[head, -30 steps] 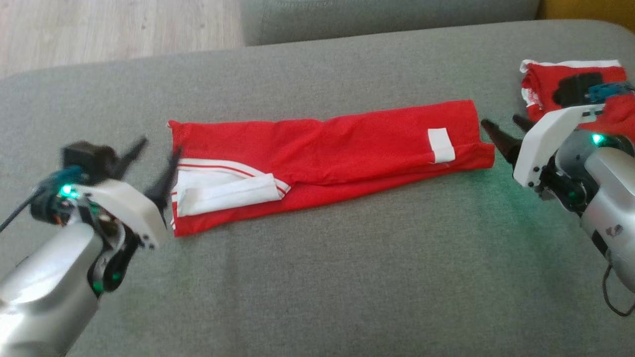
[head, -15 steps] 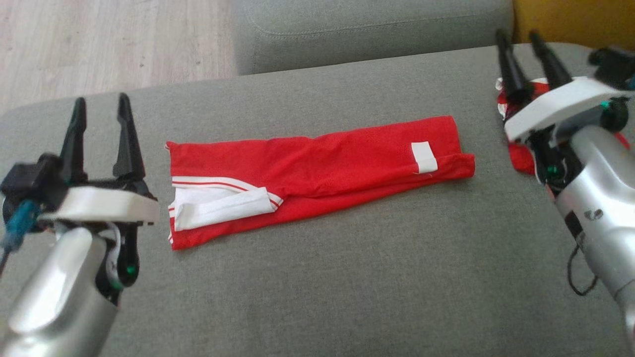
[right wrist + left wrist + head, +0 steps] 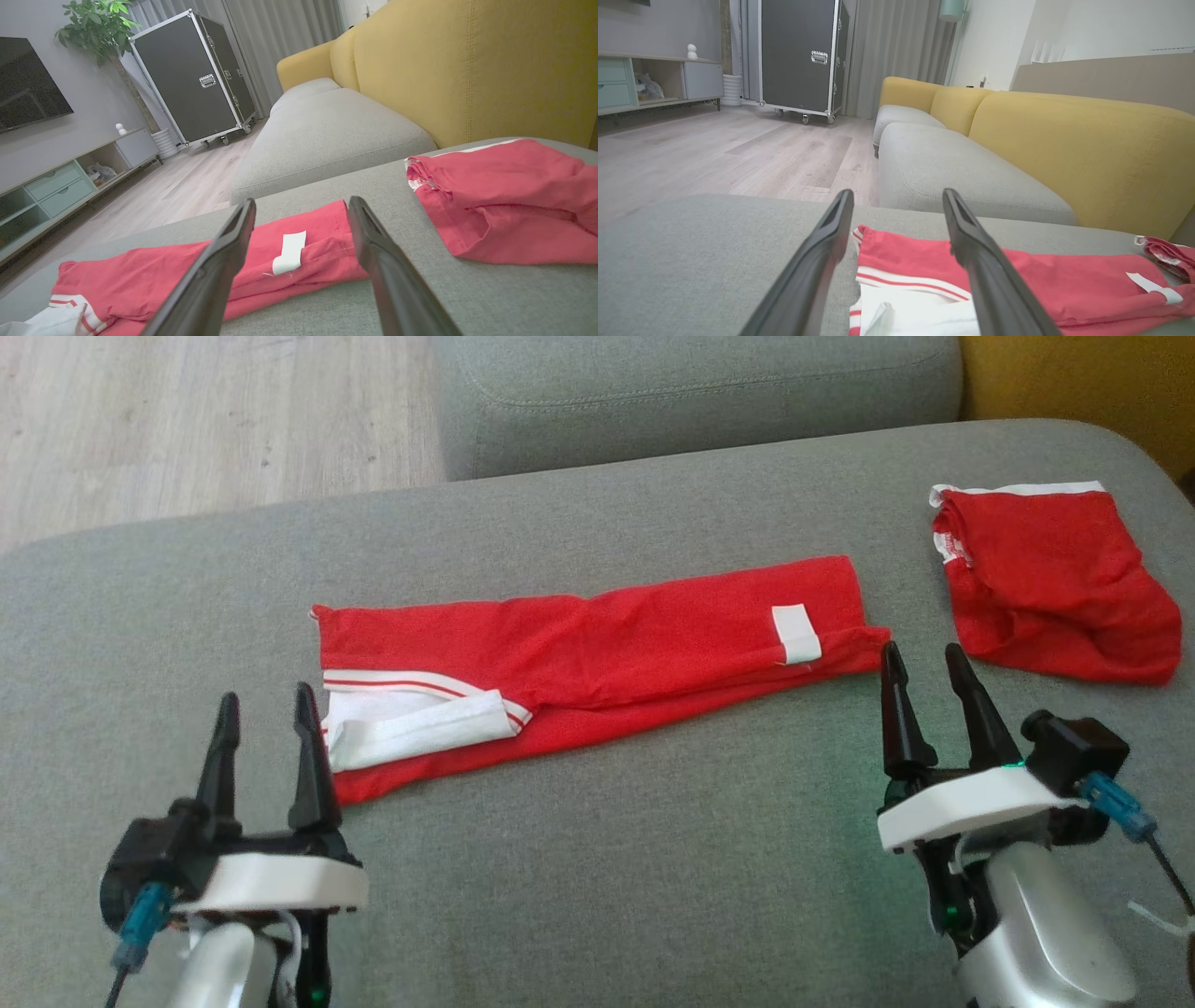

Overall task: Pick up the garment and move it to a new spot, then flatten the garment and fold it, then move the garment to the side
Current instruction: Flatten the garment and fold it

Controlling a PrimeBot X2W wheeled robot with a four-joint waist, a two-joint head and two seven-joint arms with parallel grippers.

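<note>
A wide grey seat cushion [image 3: 597,877] takes the middle of the head view. At 12 o'clock is another grey cushion [image 3: 691,383], at 10 o'clock a pale wooden floor [image 3: 187,420], and at 1 o'clock a yellow backrest [image 3: 1074,373]. At 2 o'clock a small red cloth [image 3: 1055,588] with a white hem rests on the wide cushion. In the left wrist view a black wheeled case [image 3: 798,56] stands at 11 o'clock, with grey curtains [image 3: 896,46] just beside it and a sideboard [image 3: 644,84] at 9 o'clock. The right wrist view shows a plant [image 3: 98,23] at 11 o'clock.
</note>
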